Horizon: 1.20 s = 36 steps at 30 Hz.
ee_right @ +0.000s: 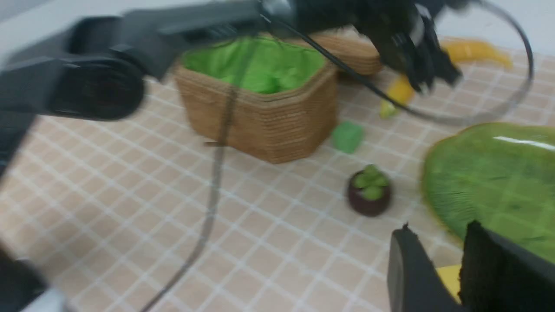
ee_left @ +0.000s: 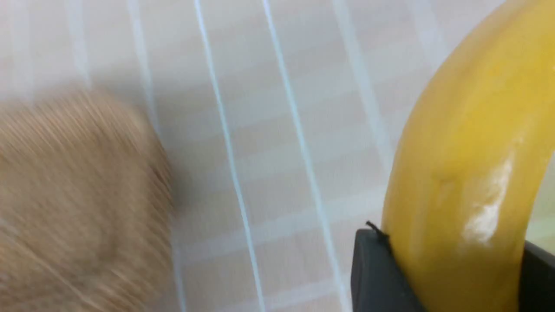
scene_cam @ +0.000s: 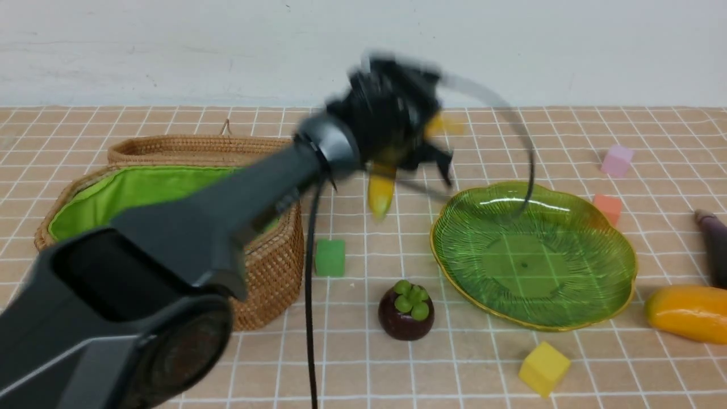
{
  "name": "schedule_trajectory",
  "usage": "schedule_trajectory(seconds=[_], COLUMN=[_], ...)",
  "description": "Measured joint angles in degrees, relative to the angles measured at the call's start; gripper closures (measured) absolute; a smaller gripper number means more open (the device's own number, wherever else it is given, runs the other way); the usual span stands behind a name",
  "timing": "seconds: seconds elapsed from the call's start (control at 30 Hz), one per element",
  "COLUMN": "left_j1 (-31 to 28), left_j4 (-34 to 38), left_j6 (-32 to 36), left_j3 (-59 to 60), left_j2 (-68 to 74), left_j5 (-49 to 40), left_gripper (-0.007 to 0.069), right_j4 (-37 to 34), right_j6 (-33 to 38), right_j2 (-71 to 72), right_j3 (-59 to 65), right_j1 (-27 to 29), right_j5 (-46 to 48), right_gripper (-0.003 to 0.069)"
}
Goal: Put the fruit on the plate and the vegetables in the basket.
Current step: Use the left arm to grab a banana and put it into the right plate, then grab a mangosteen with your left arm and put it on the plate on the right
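Wicker filled the left of the front view: one basket, its green lining partly hidden behind the left arm, and one lid just behind it. At upper centre the left gripper was a black smear, too blurred to read. Its own wrist view showed dark pads pressed on either side of the banana, with the fruit's far end cut off by that frame. Below centre sat one green cube and one mangosteen, near each other but apart. Right of centre lay the one plate. A pink cube and a coral cube sat toward the upper right and a yellow cube below, making four cubes. At the right edge the eggplant and the mango were both cropped; that made three fruits and one vegetable. The right gripper showed only in its wrist view, its black fingers a narrow gap apart, gripping nothing.
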State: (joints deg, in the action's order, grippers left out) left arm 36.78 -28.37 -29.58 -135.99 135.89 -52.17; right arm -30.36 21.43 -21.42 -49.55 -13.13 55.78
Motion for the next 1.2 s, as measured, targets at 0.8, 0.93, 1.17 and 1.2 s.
schedule_trajectory(seconds=[0.8,0.93,1.17,1.2], left_j1=[4.24,4.24,4.17,4.17], left_j4=[41.89,38.94,35.53,35.17], left_j6=[45.34,41.29,51.75,54.22], left_j3=[-3.15,-0.65,17.32,20.90], left_j2=[5.11,-2.85,-20.34,-22.12], left_j5=[0.10,-11.09,-18.55,-18.61], left_gripper=[-0.0024,0.0008,0.0279,0.0294], right_j4=[14.88,14.61,14.31,14.31], right_j6=[-14.43,-14.43,-14.43,-14.43], right_j2=[0.00,0.00,0.00,0.00], right_j3=[-1.13,-1.13,-1.13,-1.13], right_j1=[0.00,0.00,0.00,0.00], right_j5=[3.54,3.54,3.74,3.79], right_gripper=[0.0445,0.0443,0.0439,0.0438])
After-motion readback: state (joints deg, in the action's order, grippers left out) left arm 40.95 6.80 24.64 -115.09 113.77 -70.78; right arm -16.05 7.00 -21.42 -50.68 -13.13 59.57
